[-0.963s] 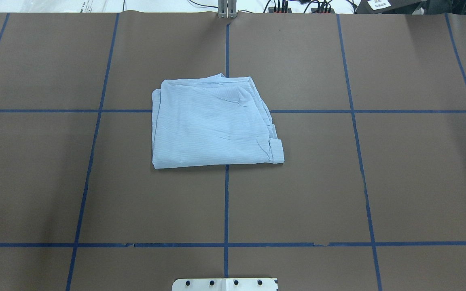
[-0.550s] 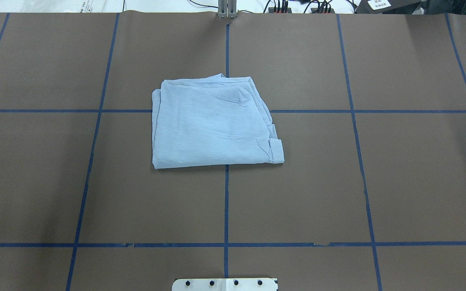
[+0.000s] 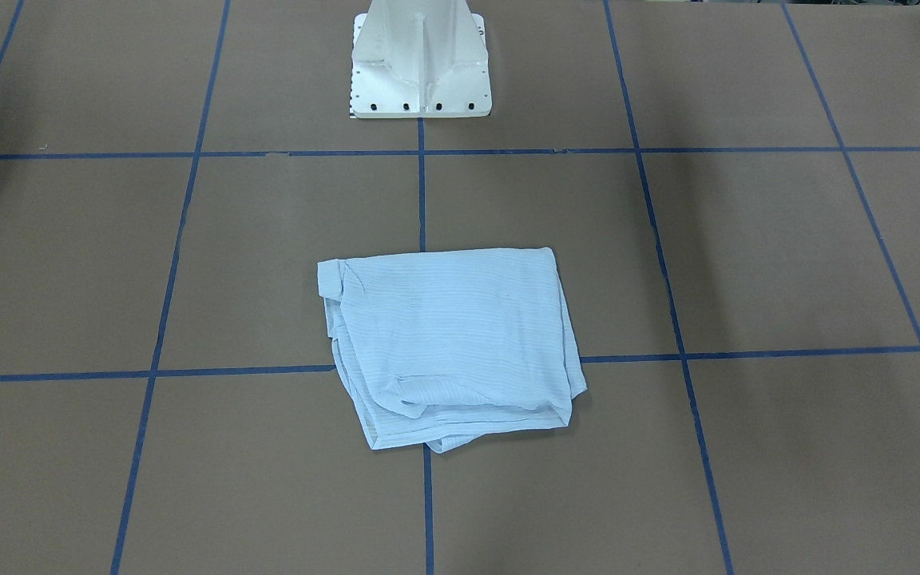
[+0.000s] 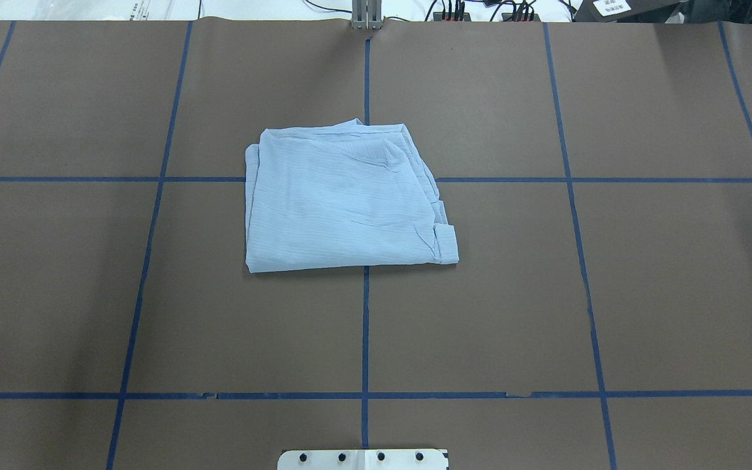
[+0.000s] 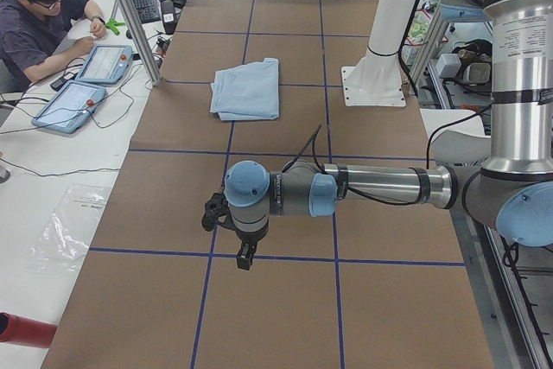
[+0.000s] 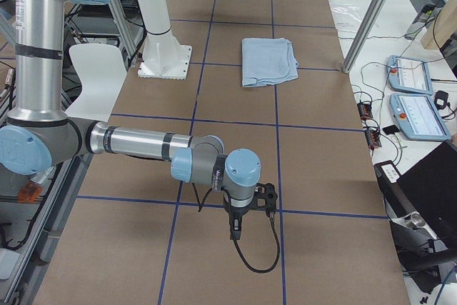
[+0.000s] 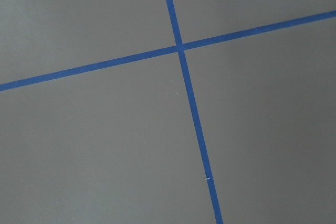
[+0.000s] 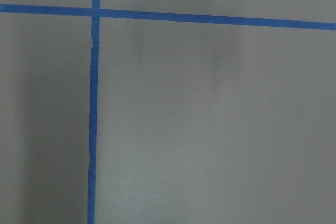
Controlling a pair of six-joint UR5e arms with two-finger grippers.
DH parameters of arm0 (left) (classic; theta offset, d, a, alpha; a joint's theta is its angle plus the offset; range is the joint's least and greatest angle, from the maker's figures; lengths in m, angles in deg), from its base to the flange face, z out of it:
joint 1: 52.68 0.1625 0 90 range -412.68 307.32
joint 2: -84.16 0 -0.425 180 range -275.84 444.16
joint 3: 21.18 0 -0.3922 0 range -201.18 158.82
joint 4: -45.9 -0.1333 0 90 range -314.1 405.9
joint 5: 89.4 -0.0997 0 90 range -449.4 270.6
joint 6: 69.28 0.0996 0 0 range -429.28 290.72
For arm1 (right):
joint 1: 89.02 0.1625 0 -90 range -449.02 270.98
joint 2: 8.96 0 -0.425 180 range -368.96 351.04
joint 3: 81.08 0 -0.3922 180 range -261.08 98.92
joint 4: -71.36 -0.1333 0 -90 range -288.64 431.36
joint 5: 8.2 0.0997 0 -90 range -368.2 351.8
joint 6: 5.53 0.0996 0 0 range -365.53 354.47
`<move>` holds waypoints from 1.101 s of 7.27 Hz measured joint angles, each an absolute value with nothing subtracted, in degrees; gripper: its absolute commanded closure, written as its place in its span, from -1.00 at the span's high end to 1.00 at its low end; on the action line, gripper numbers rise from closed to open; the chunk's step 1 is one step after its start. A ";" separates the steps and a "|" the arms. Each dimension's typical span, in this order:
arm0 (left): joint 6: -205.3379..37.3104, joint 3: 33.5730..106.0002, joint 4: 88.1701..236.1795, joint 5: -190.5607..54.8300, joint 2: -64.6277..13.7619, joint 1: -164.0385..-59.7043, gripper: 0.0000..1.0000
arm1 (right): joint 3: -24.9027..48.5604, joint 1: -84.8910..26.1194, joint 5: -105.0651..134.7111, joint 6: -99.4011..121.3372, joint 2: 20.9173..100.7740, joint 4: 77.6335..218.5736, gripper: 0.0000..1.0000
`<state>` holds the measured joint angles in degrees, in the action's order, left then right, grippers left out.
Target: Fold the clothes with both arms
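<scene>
The brown surface (image 4: 493, 313), gridded with blue tape (image 4: 365, 326), carries the shirt (image 4: 343, 199), folded square near its middle. The left hand (image 5: 245, 257) and right hand (image 6: 235, 231) hang over opposite ends, well apart from it; spread or pressed together, I cannot tell. Touching the thin cloth again could drag its loose right-side layers open. Nothing has shifted since a second ago.

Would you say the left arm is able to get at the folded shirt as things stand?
Probably yes: nothing stands on the table between the left gripper and the shirt, which lies flat and uncovered mid-table.
</scene>
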<state>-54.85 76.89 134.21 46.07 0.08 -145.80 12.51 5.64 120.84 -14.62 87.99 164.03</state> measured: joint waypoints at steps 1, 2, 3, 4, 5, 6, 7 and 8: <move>-54.85 77.05 134.22 45.78 0.11 -145.87 1.00 | 12.52 5.64 120.88 -14.49 87.99 163.56 1.00; -54.86 77.12 134.22 45.66 0.12 -145.93 1.00 | 12.58 5.64 120.92 -14.40 87.94 162.90 1.00; -54.85 77.17 134.22 45.62 0.13 -145.97 1.00 | 12.72 5.51 121.08 -14.29 87.71 162.11 1.00; -54.83 77.22 134.23 45.61 0.14 -146.00 1.00 | 13.15 4.99 121.53 -14.23 87.14 161.67 1.00; -54.85 77.23 134.23 45.60 0.14 -146.01 1.00 | 13.81 3.88 121.98 -14.20 86.46 161.52 1.00; -54.86 77.25 134.23 45.58 0.16 -146.01 1.00 | 14.34 2.76 122.22 -14.17 86.00 161.45 1.00; -54.87 77.24 134.22 45.56 0.20 -146.05 1.00 | 14.57 2.14 122.31 -14.16 85.80 161.40 1.00; -54.87 77.21 134.21 45.56 0.21 -146.07 1.00 | 14.58 1.90 122.32 -14.15 85.74 161.37 1.00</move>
<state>-54.87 77.21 134.21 45.56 0.21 -146.07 14.58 1.90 122.32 -14.15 85.74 161.37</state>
